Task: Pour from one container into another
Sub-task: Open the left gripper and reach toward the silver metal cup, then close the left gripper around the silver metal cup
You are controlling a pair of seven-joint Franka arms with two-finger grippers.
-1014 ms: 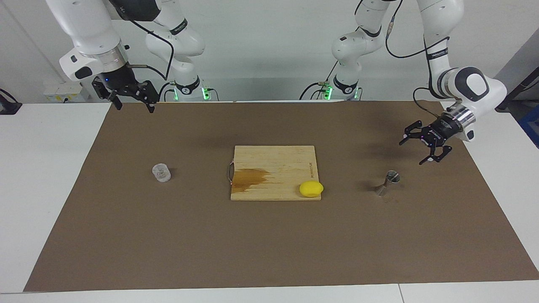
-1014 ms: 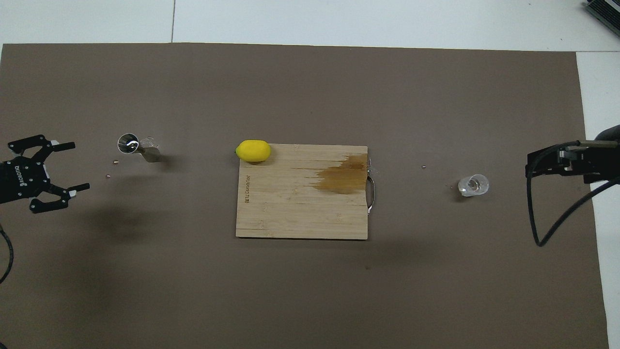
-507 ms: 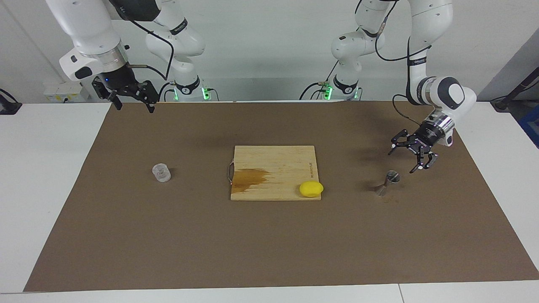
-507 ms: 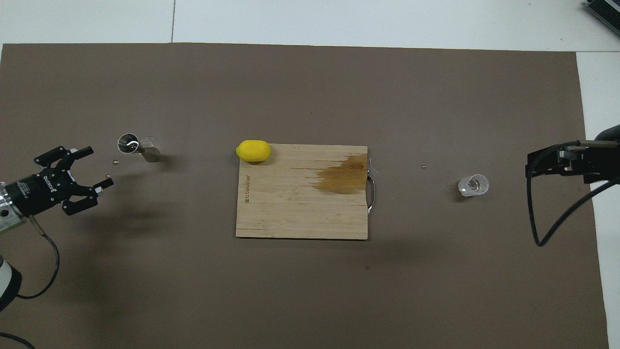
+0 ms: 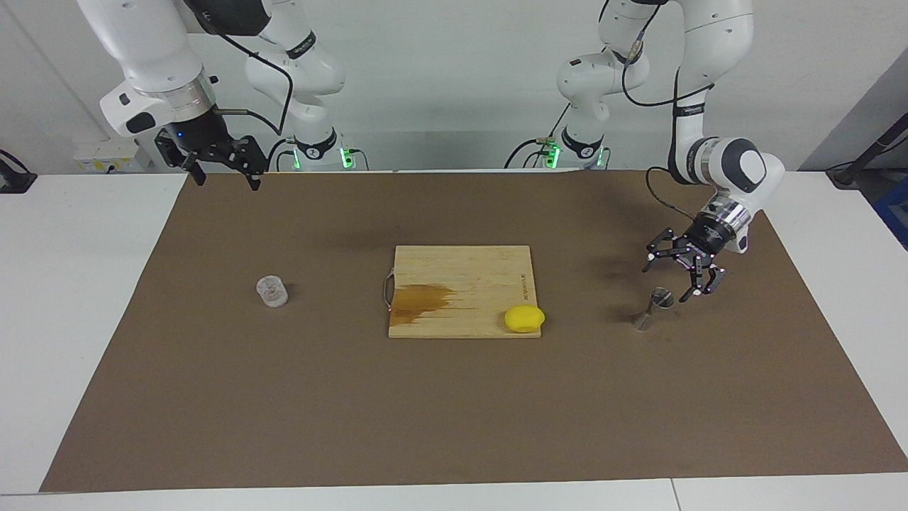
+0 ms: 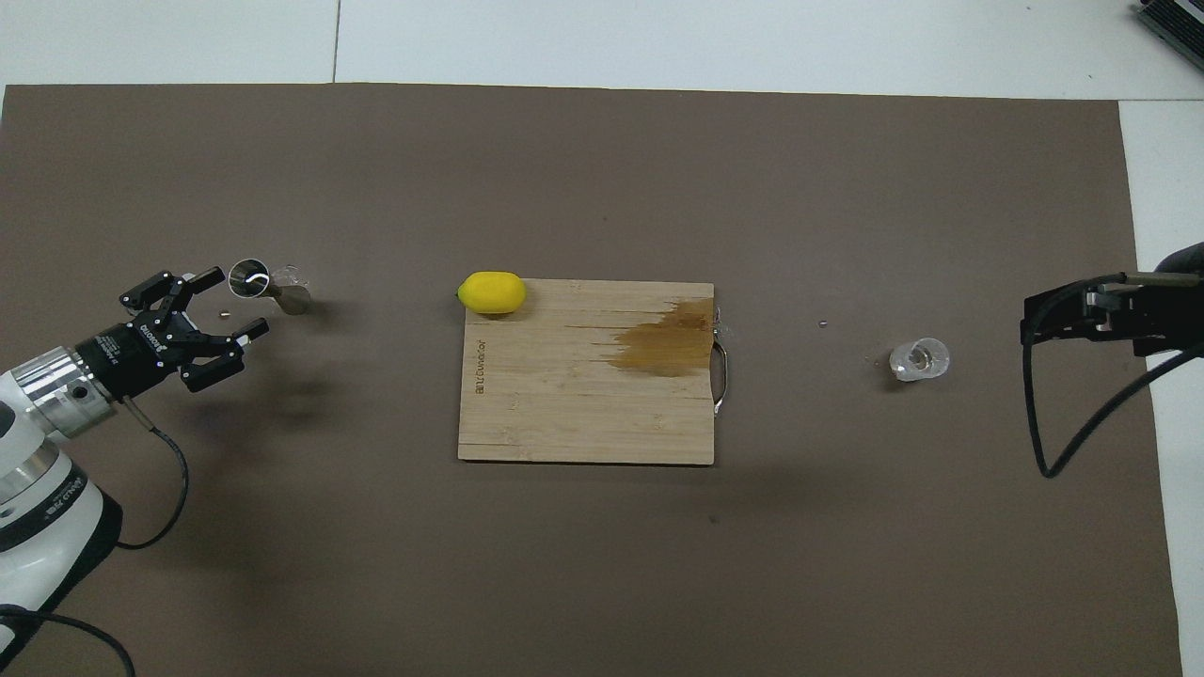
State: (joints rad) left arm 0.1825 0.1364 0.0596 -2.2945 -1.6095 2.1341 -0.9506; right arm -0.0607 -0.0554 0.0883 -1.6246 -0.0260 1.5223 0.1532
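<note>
The clear glass tumbler stands upright on the brown mat toward the right arm's end; it also shows in the overhead view. The steel jigger stands upright toward the left arm's end, also seen in the overhead view. My left gripper is open, low over the mat right beside the jigger's top, not touching it; in the overhead view its fingertips flank the spot beside the jigger's rim. My right gripper is open and waits high over the mat's right-hand edge, apart from the tumbler; part of it shows overhead.
A wooden cutting board with a dark wet stain lies mid-mat, also in the overhead view. A yellow lemon sits on the board's corner toward the jigger, seen overhead too. The brown mat covers most of the white table.
My left gripper has swung in and down from the mat's edge to just beside the jigger, staying open. The right arm, tumbler and jigger have not moved.
</note>
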